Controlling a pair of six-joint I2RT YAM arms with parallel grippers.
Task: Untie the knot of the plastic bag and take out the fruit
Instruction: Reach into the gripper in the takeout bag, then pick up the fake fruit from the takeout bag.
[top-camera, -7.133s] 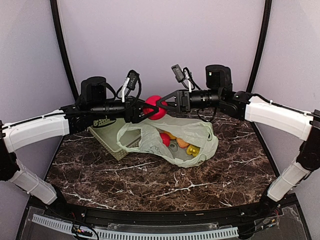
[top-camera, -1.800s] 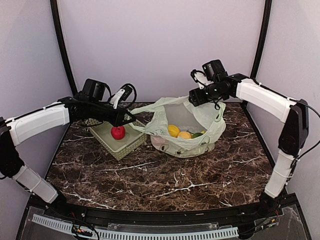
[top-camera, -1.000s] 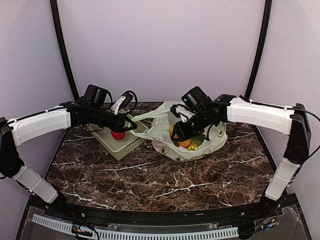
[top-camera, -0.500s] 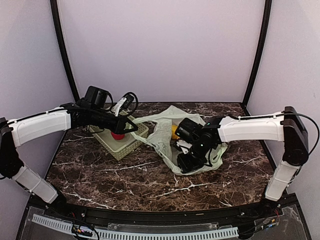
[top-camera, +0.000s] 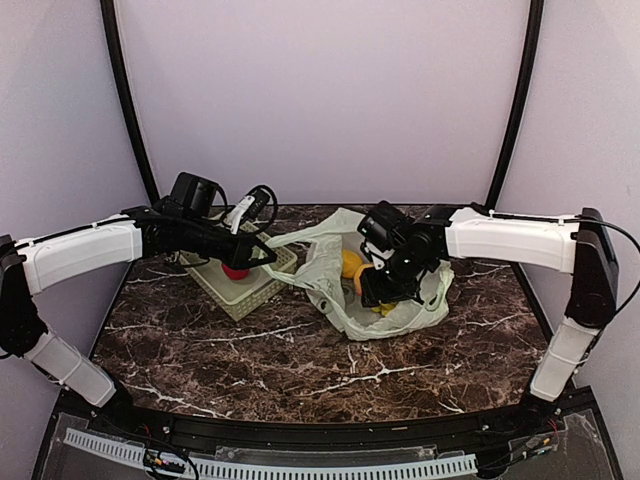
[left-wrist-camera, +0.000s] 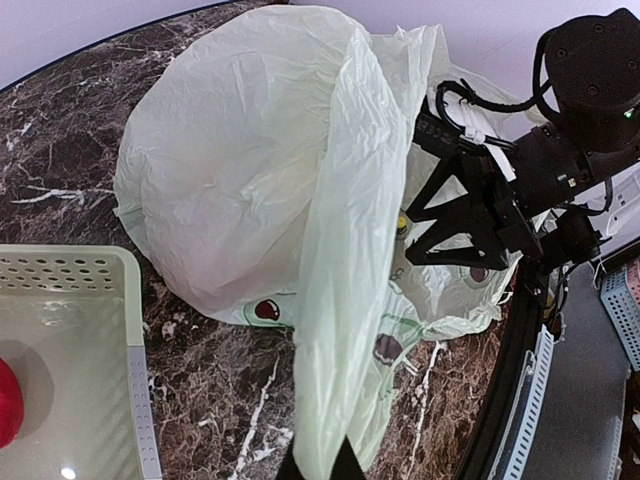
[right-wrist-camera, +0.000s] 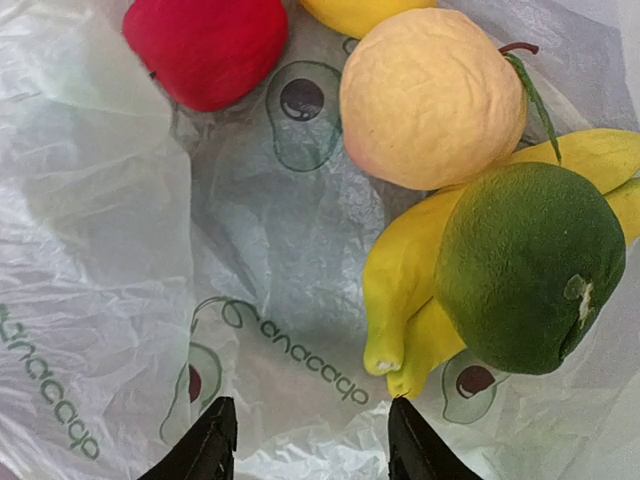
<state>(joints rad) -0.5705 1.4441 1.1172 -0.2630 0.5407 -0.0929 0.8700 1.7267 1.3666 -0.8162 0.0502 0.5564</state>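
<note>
Top external, basket (top-camera: 216, 291) by plastic bag (top-camera: 322, 286), left tool (top-camera: 268, 258) pinching it, right tool (right-wrist-camera: 312, 450) released inside

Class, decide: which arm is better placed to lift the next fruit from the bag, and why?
Right. The right fingers, open, hang inside the plastic bag over the bananas and green fruit; the left fingers are shut on the bag's handle, holding it up.

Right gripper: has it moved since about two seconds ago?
Yes. The right gripper has come down, now level with the basket, inside the plastic bag's mouth over the fruit.
</note>
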